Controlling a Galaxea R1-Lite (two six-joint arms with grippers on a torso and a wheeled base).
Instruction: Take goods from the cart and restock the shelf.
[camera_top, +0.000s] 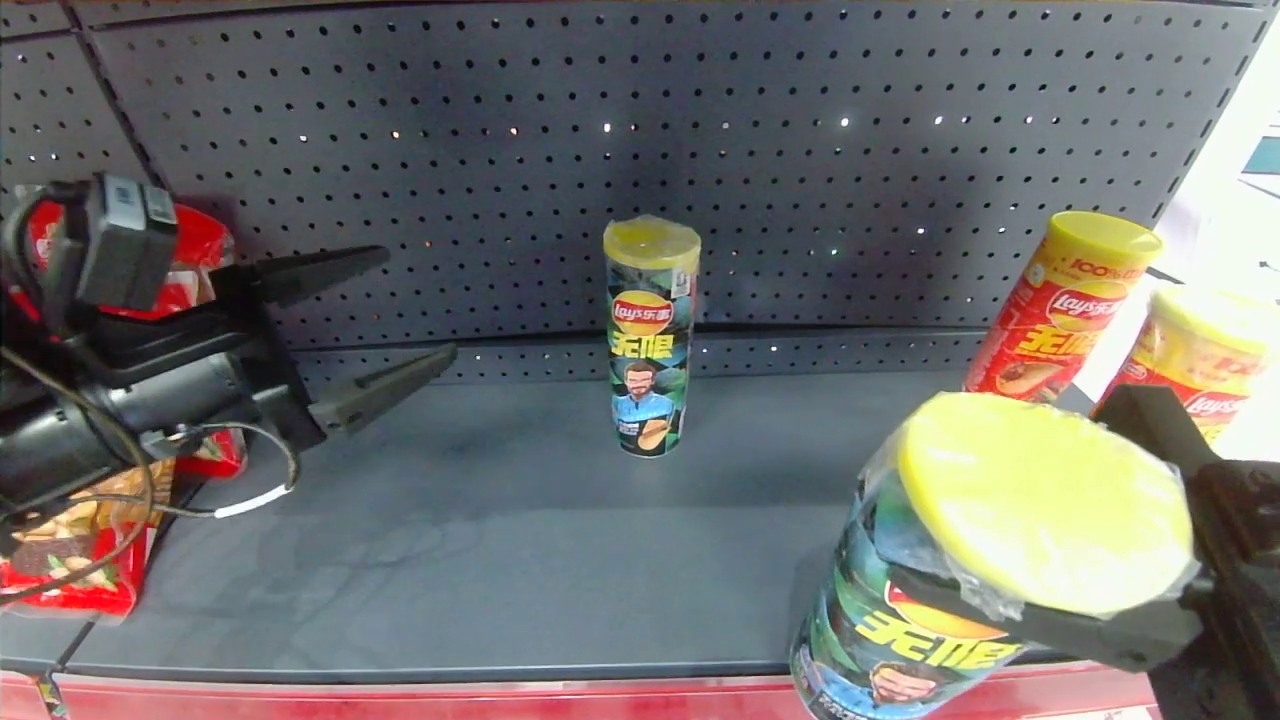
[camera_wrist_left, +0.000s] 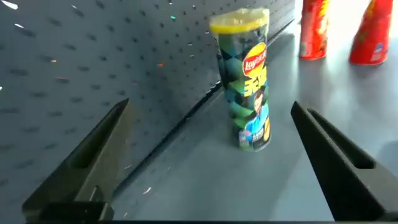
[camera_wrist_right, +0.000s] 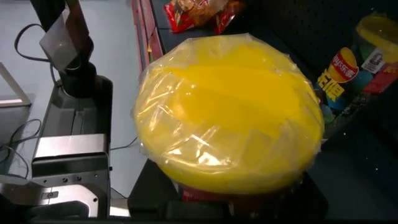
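Observation:
A green chip can with a yellow lid (camera_top: 648, 340) (camera_wrist_left: 245, 81) stands upright at the back middle of the grey shelf (camera_top: 480, 540). My left gripper (camera_top: 400, 315) (camera_wrist_left: 211, 168) hovers open to its left, nothing between the fingers. My right gripper (camera_top: 1090, 620) is shut on a second green can (camera_top: 960, 560), held at the shelf's front right edge; its wrapped yellow lid (camera_wrist_right: 227, 112) faces the wrist camera. Two red cans (camera_top: 1075, 300) (camera_top: 1205, 355) stand at the back right, also red cans (camera_wrist_left: 314, 28) in the left wrist view.
Red snack bags (camera_top: 90, 540) lie at the shelf's left end behind my left arm. A perforated back panel (camera_top: 640, 130) closes the shelf. Open shelf floor lies between the standing green can and the front lip (camera_top: 500, 695).

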